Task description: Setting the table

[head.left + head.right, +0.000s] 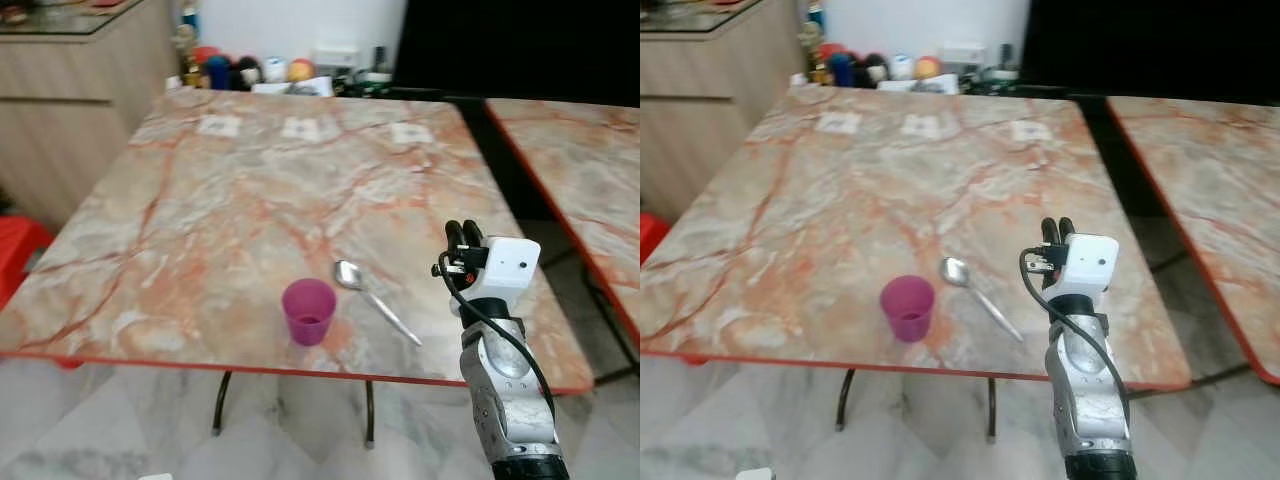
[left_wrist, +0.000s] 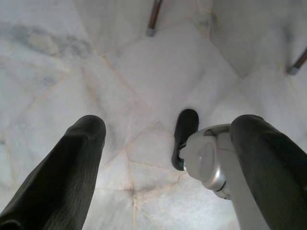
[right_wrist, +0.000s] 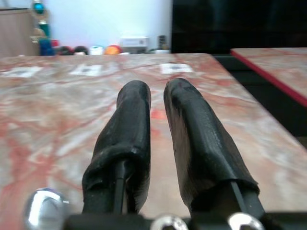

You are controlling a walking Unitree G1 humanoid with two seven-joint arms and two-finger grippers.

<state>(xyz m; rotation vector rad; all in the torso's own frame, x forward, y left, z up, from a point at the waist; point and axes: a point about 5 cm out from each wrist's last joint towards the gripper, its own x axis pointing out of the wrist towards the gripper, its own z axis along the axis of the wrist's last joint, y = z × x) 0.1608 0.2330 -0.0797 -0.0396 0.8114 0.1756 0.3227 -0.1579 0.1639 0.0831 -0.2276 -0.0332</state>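
Note:
A purple cup stands upright near the front edge of the marble table. Just right of it lies a metal spoon, bowl toward the far side, handle pointing front-right. My right gripper hovers over the table's front right part, to the right of the spoon, its fingers shut with nothing between them. My left gripper hangs low beside the table, open over the pale floor.
Three paper labels lie along the table's far side. Toys and small items crowd a raised surface by the back wall. A wooden counter stands at left, a second marble table at right, a red stool at far left.

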